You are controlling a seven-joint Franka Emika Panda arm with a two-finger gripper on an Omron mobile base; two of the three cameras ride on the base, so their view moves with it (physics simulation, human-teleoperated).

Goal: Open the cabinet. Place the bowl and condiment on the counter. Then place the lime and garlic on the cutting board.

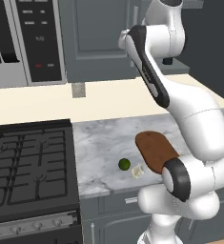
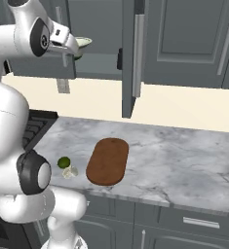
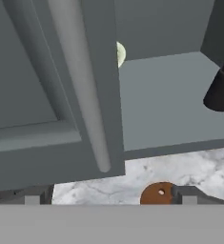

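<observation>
Gripper [image 3: 111, 198] spread wide and empty, raised just in front of the cabinet [image 3: 37, 95], near its left door's bar handle, presumably to swing that door wider. Inside on the shelf: bowl [image 2: 83, 44] half hidden, condiment [image 3: 220, 90] further right. Below on the tabletop [image 2: 184, 151], lime [image 2: 63, 162] touching garlic [image 2: 70, 172], beside the cutting board [image 2: 107, 161], not on it.

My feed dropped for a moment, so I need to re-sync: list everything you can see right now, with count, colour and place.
cabinet: one, dark grey, on the wall, right door swung open
bowl: one, pale cream-green, on the cabinet shelf
condiment: one, dark, on the shelf
counter: one, white-grey marble
cutting board: one, reddish-brown, on the counter
lime: one, green, left of the board
garlic: one, off-white, beside the lime
stove: one, black, left of the counter
microwave: one, above the stove
hand: one, open, by the left door
</observation>
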